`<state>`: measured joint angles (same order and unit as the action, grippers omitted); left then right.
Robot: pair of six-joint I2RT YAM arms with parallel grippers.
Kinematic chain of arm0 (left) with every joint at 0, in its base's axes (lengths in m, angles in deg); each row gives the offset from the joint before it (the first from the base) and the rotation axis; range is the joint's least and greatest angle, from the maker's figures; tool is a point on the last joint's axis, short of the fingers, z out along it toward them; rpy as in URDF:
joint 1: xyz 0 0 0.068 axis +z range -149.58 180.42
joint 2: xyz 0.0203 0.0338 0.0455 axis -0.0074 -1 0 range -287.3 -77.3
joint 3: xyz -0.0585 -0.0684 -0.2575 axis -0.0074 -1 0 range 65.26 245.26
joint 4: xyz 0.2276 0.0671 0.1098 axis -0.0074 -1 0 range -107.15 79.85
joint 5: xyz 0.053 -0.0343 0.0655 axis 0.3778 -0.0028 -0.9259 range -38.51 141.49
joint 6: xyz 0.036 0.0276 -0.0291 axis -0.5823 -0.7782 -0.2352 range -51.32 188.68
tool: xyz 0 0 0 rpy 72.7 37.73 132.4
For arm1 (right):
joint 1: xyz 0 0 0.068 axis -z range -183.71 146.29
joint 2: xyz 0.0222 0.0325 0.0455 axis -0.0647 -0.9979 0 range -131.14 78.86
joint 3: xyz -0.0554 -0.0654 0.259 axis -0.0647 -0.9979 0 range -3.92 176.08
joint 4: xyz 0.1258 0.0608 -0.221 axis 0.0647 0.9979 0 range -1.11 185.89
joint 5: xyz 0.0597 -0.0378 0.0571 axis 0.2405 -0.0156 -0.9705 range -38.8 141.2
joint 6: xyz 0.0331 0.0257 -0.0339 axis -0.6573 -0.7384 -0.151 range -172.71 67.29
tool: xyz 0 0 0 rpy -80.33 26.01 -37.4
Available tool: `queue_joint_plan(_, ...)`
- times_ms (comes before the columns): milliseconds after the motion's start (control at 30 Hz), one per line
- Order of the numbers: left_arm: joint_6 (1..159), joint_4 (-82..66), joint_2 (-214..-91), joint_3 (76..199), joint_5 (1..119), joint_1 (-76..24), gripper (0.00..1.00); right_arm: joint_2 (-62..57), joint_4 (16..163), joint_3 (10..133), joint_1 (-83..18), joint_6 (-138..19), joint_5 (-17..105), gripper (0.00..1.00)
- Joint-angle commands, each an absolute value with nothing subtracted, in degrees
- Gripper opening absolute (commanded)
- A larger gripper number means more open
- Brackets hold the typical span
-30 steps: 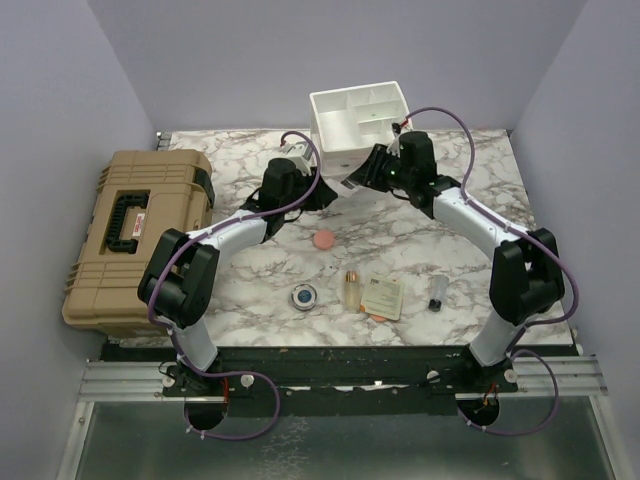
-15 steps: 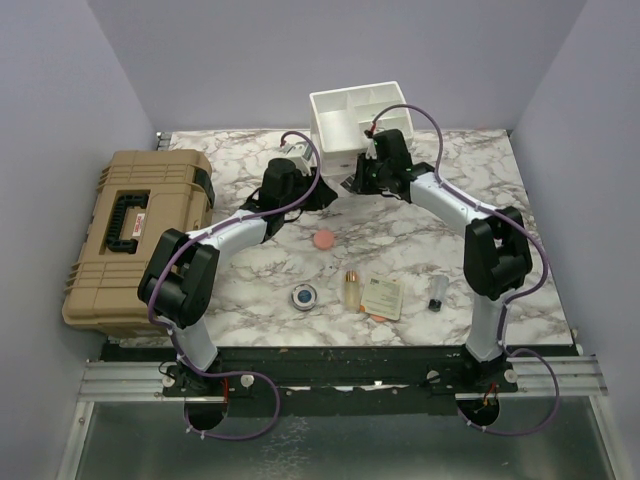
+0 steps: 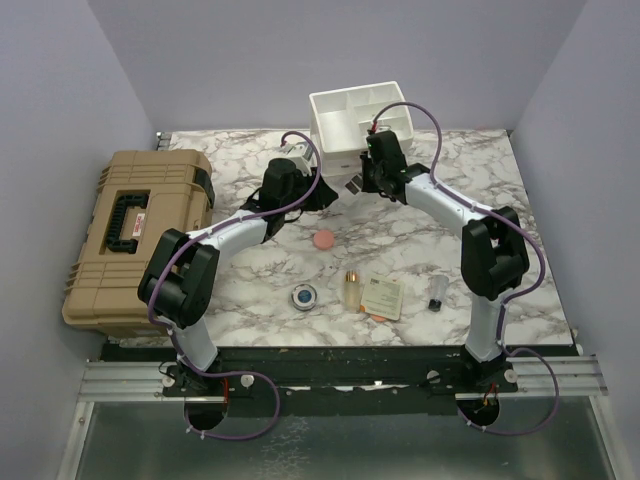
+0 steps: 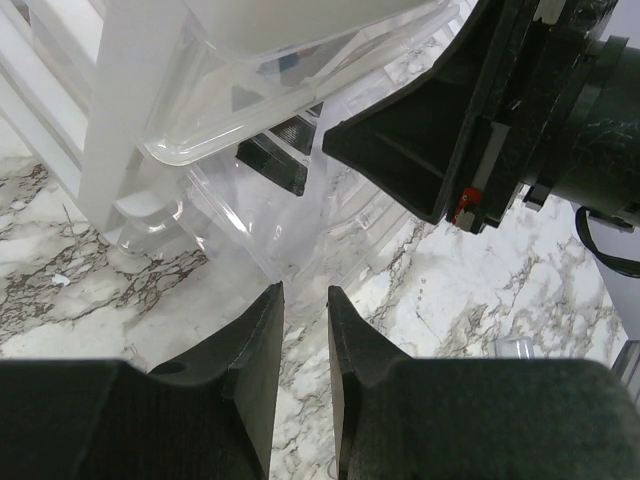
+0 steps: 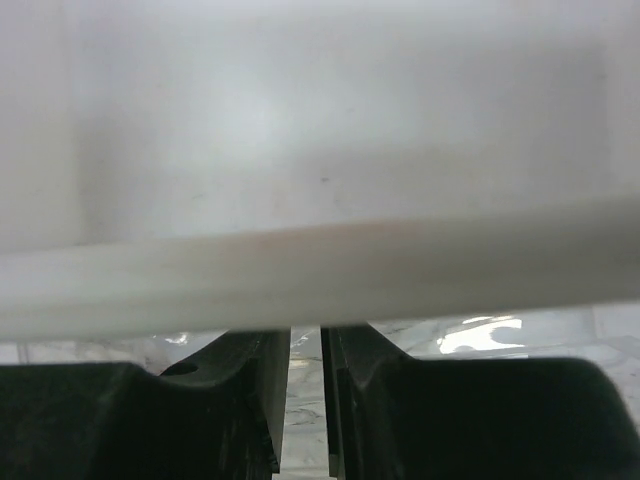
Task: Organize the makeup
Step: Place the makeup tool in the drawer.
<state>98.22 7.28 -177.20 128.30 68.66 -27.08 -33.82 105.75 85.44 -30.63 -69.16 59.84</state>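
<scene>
At six o'clock the makeup (image 3: 383,297) lies loose on the desk (image 3: 250,290). The amber bottle (image 3: 351,290) is light, probably slippery glass, and is best taken across its body. Toward twelve, left claw (image 4: 305,295) and right claw (image 5: 305,335) seem clenched empty beside the organizer (image 3: 330,140).

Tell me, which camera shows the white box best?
The top camera: it shows the whole white box with its compartments. The left wrist camera shows only part of its white body and its clear drawers, very close. The right wrist camera shows just a blurry white edge of it.
</scene>
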Motion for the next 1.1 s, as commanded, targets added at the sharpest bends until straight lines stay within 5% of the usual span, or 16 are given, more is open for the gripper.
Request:
queue_joint_plan(0,98.3,6.8,-177.0,129.1,70.0,-27.4,0.26,-33.3,107.5,86.5,-30.9,-69.5,65.9,0.25)
queue_joint_plan(300,98.3,6.9,-176.8,128.8,69.7,-27.4,0.31,-19.8,103.5,81.0,-30.9,-67.6,49.1,0.44)
queue_joint_plan(600,97.9,6.8,-175.6,128.2,68.6,-27.4,0.49,-1.7,105.1,58.9,-30.9,-75.8,49.3,0.68)
queue_joint_plan(1067,95.2,5.8,-170.0,126.4,66.1,-27.3,0.65,23.0,106.4,26.0,-30.8,-102.0,47.8,0.7)
